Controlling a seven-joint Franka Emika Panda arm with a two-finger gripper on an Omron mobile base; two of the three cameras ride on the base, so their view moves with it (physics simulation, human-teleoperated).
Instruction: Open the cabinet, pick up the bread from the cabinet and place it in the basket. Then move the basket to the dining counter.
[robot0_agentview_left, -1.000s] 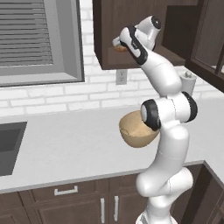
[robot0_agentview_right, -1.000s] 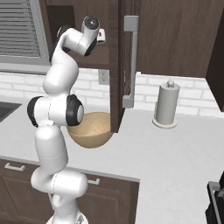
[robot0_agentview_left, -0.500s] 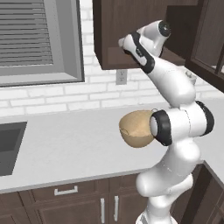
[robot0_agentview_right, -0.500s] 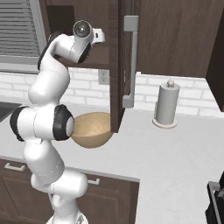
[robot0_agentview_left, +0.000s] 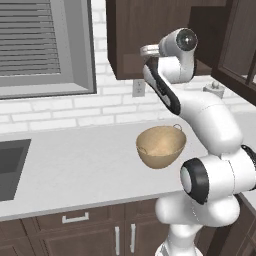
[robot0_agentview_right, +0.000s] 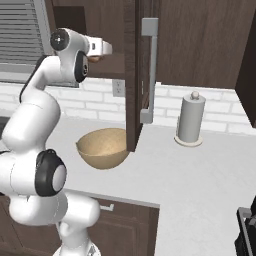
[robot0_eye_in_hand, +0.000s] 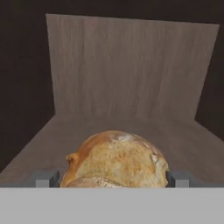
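Cabinet (robot0_agentview_right: 131, 75) door stands swung out, so the opening step looks done. The arm reaches into the cabinet; in the hand view the gripper (robot0_eye_in_hand: 113, 178) is spread wide, one finger on each side of the bread (robot0_eye_in_hand: 116, 159), which is off the cabinet shelf (robot0_eye_in_hand: 183, 140). The fingers flank the roll and have closed on it. The bread is held.

The basket (robot0_agentview_left: 161, 146) sits on the white worktop (robot0_agentview_left: 75, 165) below the cabinet, with no bread in it.

Left to do, by my reading: bring the bread over, drop it in the basket, then carry the basket to the dining counter.
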